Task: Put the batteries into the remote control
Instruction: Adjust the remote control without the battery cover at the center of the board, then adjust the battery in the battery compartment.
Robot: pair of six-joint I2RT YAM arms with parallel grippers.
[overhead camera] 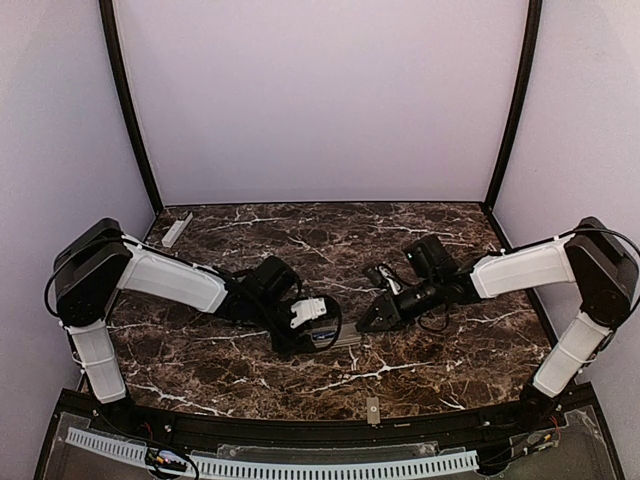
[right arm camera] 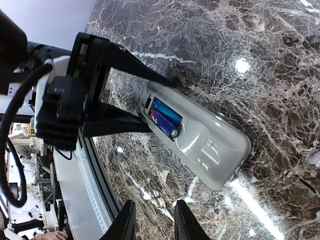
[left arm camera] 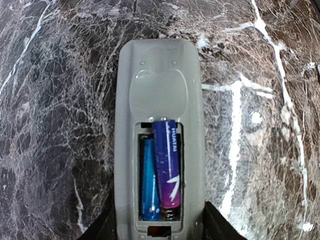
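Observation:
The remote control (left arm camera: pixel 160 75) lies face down on the marble with its battery bay uncovered. Both batteries are in the bay. The blue one (left arm camera: pixel 150 180) lies flat. The blue-and-purple one (left arm camera: pixel 167 160) rests on the spring at the near end, and its far end rides up over the bay's rim. My left gripper (left arm camera: pixel 159 232) is shut on the remote's near end, one finger against each long side. In the right wrist view the remote (right arm camera: pixel 210 145) shows the two batteries (right arm camera: pixel 165 117). My right gripper (right arm camera: pixel 154 220) hangs open and empty over bare marble, a little away from it.
A narrow pale grey bar (overhead camera: pixel 177 230) lies at the table's back left corner. A small grey piece (overhead camera: pixel 372 410) sits on the black front rim. Both arms meet near the middle of the marble table (overhead camera: pixel 420 230), with the right gripper (overhead camera: pixel 368 322) just right of the remote (overhead camera: pixel 345 340).

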